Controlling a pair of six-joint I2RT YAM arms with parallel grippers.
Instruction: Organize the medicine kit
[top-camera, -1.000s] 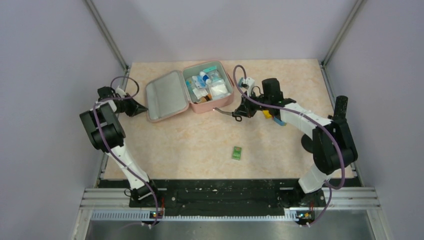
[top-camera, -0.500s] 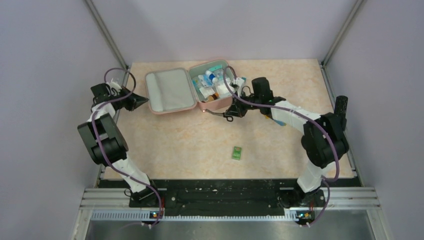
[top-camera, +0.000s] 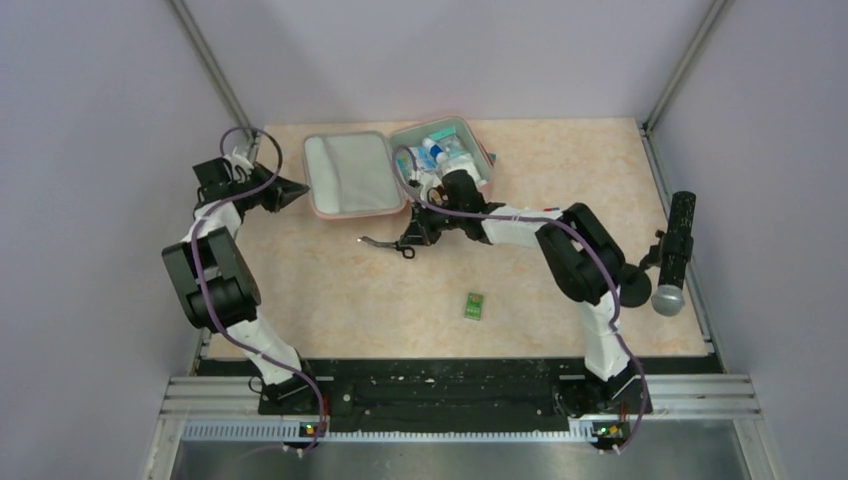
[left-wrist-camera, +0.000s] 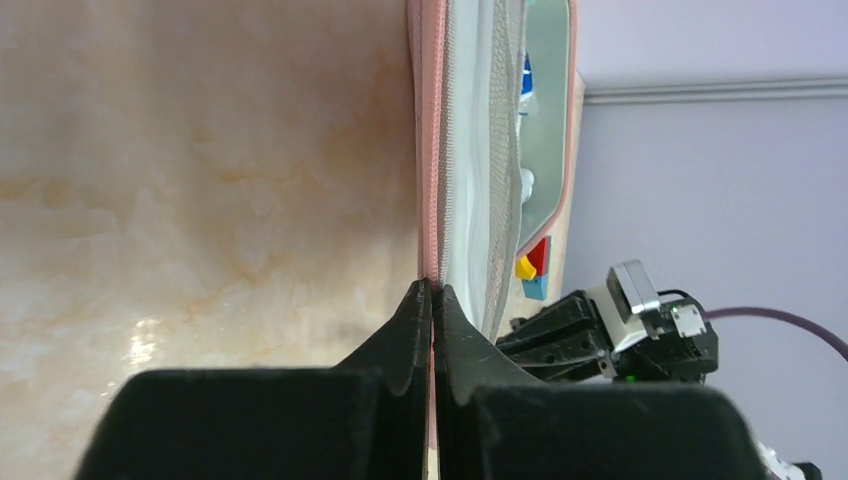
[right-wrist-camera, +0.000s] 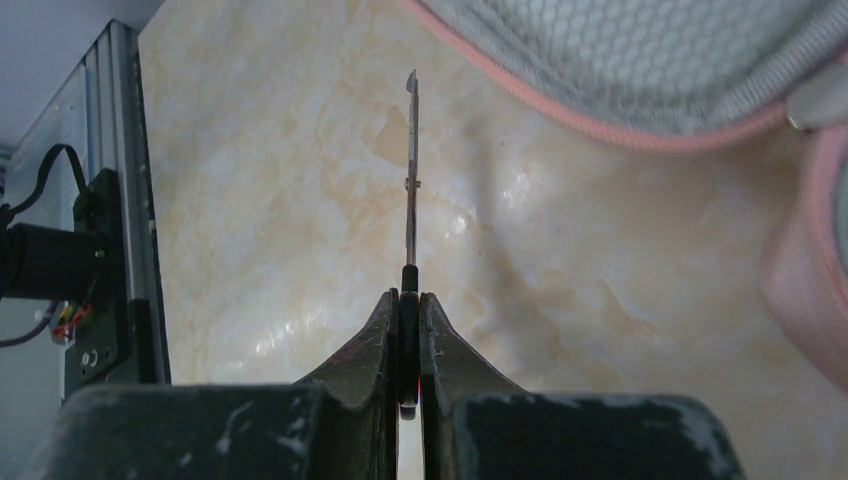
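Note:
The medicine kit (top-camera: 350, 178) lies open at the back of the table, pink with a grey-green lining, its base (top-camera: 447, 150) full of small items. My left gripper (top-camera: 297, 192) is shut on the pink rim of the lid; in the left wrist view the rim (left-wrist-camera: 432, 150) runs straight into the gripper (left-wrist-camera: 432, 292). My right gripper (top-camera: 409, 241) sits just in front of the kit, shut on the black handle of small metal scissors (top-camera: 378, 242). In the right wrist view, the scissors (right-wrist-camera: 410, 190) point away edge-on from the gripper (right-wrist-camera: 409, 300).
A small green packet (top-camera: 474, 305) lies on the table nearer the arms. Small coloured blocks (left-wrist-camera: 530, 268) sit to the right beyond the kit. The kit's mesh pocket (right-wrist-camera: 640, 50) and pink rim fill the top right of the right wrist view.
The kit has turned and slid along the back of the table with my left gripper on its lid. My right gripper has carried the scissors left, across the kit's front.

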